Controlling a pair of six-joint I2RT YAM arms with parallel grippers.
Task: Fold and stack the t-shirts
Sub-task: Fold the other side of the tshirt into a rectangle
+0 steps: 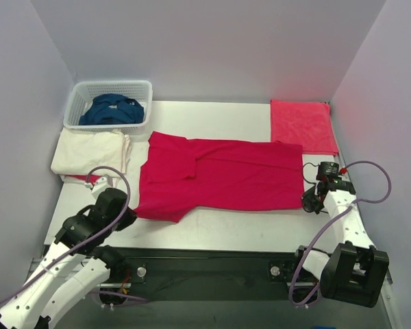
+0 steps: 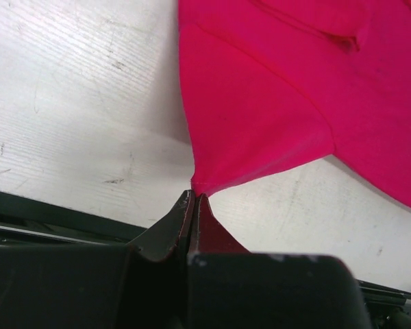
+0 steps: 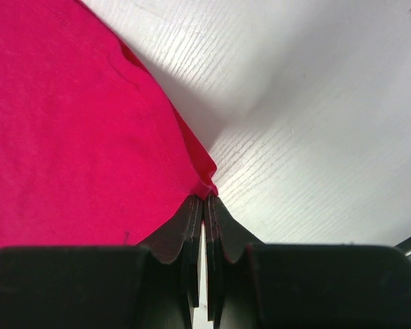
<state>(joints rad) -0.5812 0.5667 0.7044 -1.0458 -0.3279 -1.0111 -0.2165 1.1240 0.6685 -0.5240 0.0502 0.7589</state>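
Note:
A large crimson red t-shirt (image 1: 219,178) lies spread across the middle of the table, one sleeve folded in. My left gripper (image 1: 131,214) is shut on its near left corner; the left wrist view shows the cloth (image 2: 274,116) pinched at the fingertips (image 2: 195,197). My right gripper (image 1: 307,199) is shut on its near right corner; the right wrist view shows the cloth (image 3: 75,130) pinched at the fingertips (image 3: 204,199). A dark blue shirt (image 1: 111,110) lies crumpled in the basket. A cream-white shirt (image 1: 89,152) lies folded at the left.
A white lattice basket (image 1: 79,98) stands at the back left. A folded pink-red cloth (image 1: 302,125) lies at the back right corner. Grey walls close in the table on three sides. A black rail runs along the near edge (image 1: 205,264).

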